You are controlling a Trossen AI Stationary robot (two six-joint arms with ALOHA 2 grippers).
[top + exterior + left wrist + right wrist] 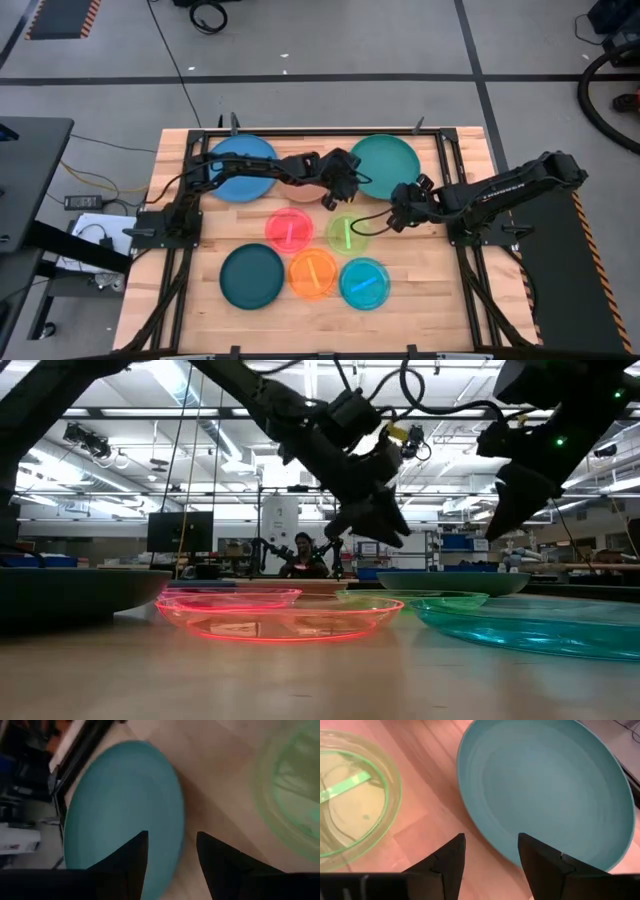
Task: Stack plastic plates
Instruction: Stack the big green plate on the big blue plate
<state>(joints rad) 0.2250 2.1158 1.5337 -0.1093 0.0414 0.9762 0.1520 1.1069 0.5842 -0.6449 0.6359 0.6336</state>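
The large blue plate [243,168] and the large teal plate [385,165] lie flat at the far side of the table. The tan plate [298,187] lies between them, partly under my left arm. Pink [289,229], green [347,233], dark teal [252,275], orange [313,273] and light blue [364,283] plates lie nearer. My left gripper [338,196] is open and empty, above the table between the tan and teal plates. My right gripper [398,210] is open and empty, above the teal plate's near edge [495,845]. The green plate also shows in the right wrist view [350,800].
Black frame rails [445,170] run along the table's left, right and far sides. The wooden top [440,290] is bare at the near right. A person [303,555] sits in the room far behind the table.
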